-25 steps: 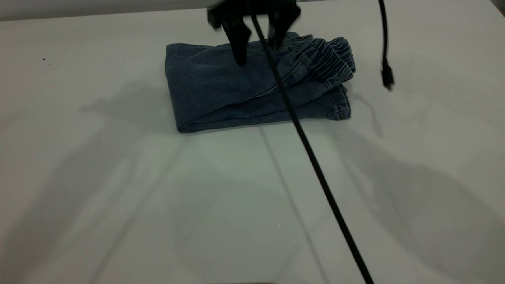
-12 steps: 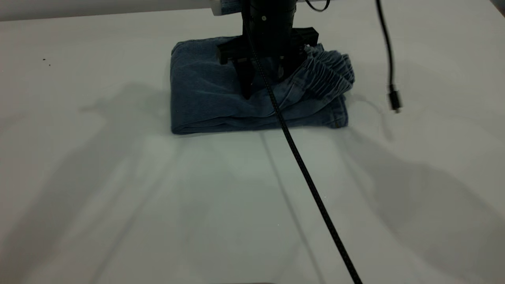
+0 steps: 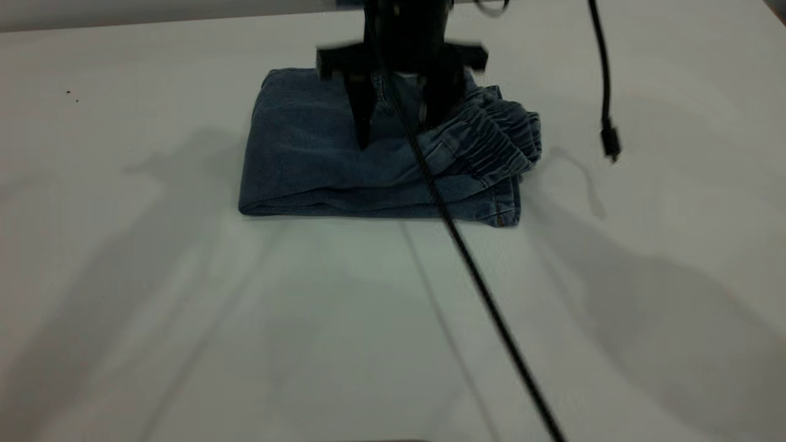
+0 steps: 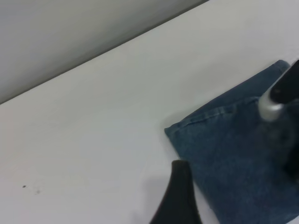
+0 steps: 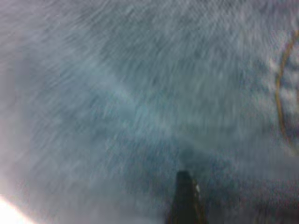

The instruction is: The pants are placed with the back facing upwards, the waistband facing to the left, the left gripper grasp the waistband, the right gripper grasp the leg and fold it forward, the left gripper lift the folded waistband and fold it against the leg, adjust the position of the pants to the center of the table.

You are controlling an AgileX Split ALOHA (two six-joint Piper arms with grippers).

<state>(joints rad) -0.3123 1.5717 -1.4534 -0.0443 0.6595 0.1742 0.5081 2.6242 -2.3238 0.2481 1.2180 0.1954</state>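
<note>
So the pants (image 3: 319, 159) are already folded up into a compact bundle, sitting in the upper middle of the exterior frame, towards the far edge of the table (image 3: 184, 319). The waistband (image 3: 497, 138) is stacked on top at the bundle's right end, with the stitched leg hems poking out just under it. Both folds look done, so this is judged to be the last step: getting the bundle shifted to the centre of the table

The right gripper (image 3: 399, 123) is planted straight down on the bundle from the top of the frame. Its fingers (image 3: 362, 126) are spread wide, with the tips pressed onto the denim and nothing pinched between them. In the right wrist view mostly denim is seen, right up close, which fits with it being pushed into the cloth

The left gripper (image 4: 180, 191) is held off to the side, above bare table just beside one corner of the pants. Whether it's open or closed can't be told from what's shown

A thick braided cable (image 3: 479, 288) is slung diagonally across the lower right of the exterior frame, and a thinner one with a plug (image 3: 610, 144) is dangling at the upper right

For the next move, downward pressure would need to be kept even while the bundle is dragged towards the lower part of the frame, otherwise the top layer could get slid off the bottom one and the fold undone
</note>
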